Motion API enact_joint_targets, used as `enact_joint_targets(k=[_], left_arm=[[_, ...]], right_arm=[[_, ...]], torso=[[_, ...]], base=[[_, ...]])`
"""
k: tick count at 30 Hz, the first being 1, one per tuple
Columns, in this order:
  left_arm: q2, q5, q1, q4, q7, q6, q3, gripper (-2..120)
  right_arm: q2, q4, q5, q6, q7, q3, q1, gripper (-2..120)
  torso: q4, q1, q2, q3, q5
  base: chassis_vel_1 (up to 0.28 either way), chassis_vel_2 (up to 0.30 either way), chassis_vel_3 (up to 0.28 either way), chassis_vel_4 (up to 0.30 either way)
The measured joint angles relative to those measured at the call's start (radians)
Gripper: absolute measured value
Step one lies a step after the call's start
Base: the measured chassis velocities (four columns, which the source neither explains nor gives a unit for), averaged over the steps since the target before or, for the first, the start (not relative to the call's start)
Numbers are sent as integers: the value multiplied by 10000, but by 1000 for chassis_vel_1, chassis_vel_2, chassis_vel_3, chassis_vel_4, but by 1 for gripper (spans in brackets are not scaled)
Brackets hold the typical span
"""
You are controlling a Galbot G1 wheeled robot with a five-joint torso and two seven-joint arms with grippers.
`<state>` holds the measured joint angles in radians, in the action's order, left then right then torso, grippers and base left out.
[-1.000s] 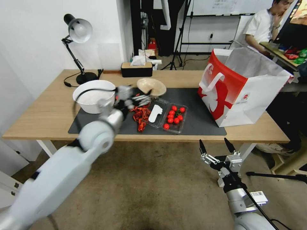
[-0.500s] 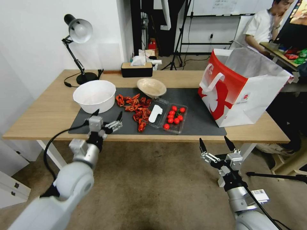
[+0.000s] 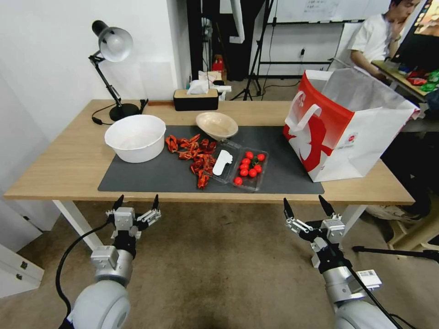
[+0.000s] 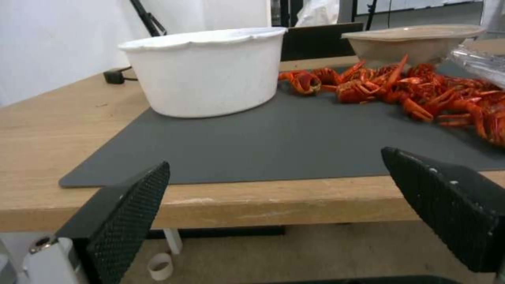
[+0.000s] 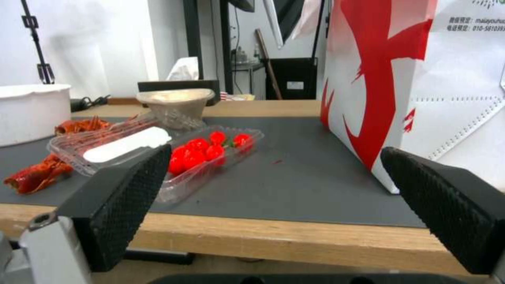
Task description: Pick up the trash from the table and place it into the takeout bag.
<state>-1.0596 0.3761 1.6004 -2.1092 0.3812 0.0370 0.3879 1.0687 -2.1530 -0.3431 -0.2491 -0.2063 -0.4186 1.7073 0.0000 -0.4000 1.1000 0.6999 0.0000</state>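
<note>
Red shells (image 3: 194, 155) (loose on the mat) beside tomato-filled clear tray (image 3: 249, 169).

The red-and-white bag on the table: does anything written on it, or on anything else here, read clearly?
"010-5810393", cut off by the frame edge, on the takeout bag's white side.
Above it, a line starting "malayouhu", also cut off, after small characters too blurred to read.
Small round red logo on the bag: too small to read.
White label on the right arm: unreadable.

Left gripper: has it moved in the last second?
Yes. The left gripper has pulled back from above the grey mat, near the white bowl, to below the table's near edge, open.
</note>
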Motion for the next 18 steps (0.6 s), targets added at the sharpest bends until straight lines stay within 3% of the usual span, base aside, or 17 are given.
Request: enact_joint_targets(k=[18], left_arm=[[194, 208, -167, 131, -52, -42, -124, 100]], right_arm=[[-17, -20, -32, -1, 3, -4, 33, 100]], torso=[[0, 0, 0, 1, -1]], base=[[0, 0, 0, 0]])
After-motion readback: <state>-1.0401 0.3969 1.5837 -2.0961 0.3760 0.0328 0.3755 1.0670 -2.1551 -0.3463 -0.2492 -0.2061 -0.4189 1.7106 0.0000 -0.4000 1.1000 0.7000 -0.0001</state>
